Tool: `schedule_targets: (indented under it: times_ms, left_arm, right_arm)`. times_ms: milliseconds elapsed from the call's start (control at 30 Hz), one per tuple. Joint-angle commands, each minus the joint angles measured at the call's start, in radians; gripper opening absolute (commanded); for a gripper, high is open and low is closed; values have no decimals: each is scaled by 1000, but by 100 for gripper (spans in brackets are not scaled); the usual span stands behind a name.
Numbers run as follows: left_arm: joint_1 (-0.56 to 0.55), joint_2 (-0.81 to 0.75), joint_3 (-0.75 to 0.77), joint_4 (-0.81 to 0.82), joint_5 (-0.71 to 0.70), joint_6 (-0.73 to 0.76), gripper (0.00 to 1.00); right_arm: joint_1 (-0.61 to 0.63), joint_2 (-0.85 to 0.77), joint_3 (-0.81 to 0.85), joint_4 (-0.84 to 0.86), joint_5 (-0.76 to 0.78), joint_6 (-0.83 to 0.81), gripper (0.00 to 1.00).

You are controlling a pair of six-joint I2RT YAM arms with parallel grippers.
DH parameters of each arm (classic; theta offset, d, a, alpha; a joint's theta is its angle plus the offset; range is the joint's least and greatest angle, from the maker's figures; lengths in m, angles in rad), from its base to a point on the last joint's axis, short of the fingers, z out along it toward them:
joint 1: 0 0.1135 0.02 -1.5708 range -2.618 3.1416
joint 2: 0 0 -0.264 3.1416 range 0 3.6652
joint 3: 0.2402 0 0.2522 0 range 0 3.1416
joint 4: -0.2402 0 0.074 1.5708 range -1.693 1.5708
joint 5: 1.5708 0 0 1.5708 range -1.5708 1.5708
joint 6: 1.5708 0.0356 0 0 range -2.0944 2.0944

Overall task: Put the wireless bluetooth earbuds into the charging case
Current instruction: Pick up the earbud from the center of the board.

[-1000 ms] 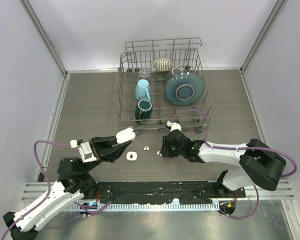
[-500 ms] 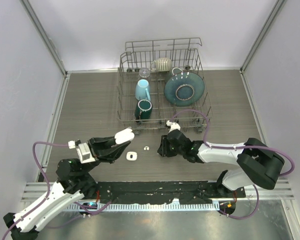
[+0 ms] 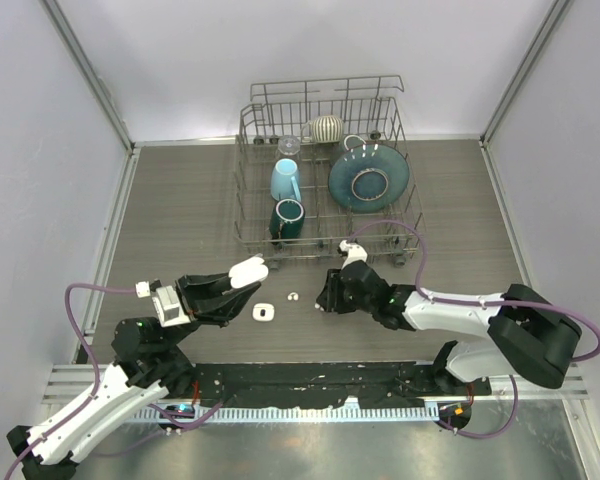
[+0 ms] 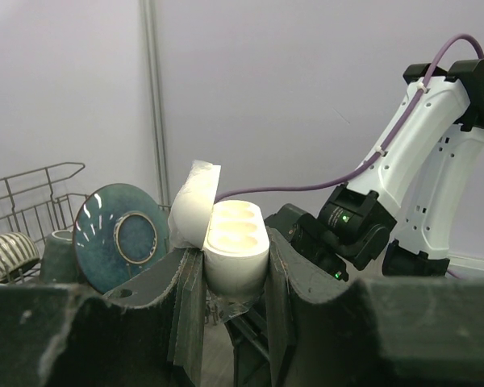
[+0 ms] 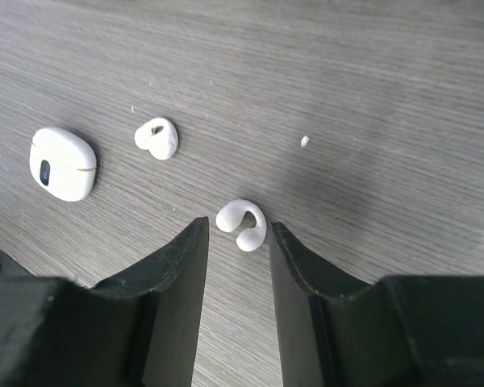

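My left gripper (image 3: 238, 279) is shut on the open white charging case (image 3: 250, 269) and holds it above the table. In the left wrist view the case (image 4: 235, 238) sits between the fingers with its lid (image 4: 194, 205) swung open to the left and its wells empty. My right gripper (image 3: 321, 301) is open and low over the table. In the right wrist view one white earbud (image 5: 242, 219) lies on the table just off its fingertips, between them. A second earbud (image 5: 156, 137) lies farther left; it also shows in the top view (image 3: 293, 296).
A small white rounded pod with a dark dot (image 3: 265, 313) lies on the table between the grippers; it also shows in the right wrist view (image 5: 62, 164). A wire dish rack (image 3: 250, 225) with mugs and a blue plate (image 3: 369, 178) stands behind.
My right arm has shifted slightly, its open gripper staying at the earbud. My left gripper has stayed in place, the case still in it.
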Motion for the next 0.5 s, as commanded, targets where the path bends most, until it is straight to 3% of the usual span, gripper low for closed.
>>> schedule_targets:
  times_ms: [0,467]
  left_arm:
    - [0,6,10,27,-11,-9,0]
    - [0,9,9,28,-17,-9,0]
  right_arm:
    - [2,-49,-6,36,74,18,42]
    - [2,46,3,60,48,10,39]
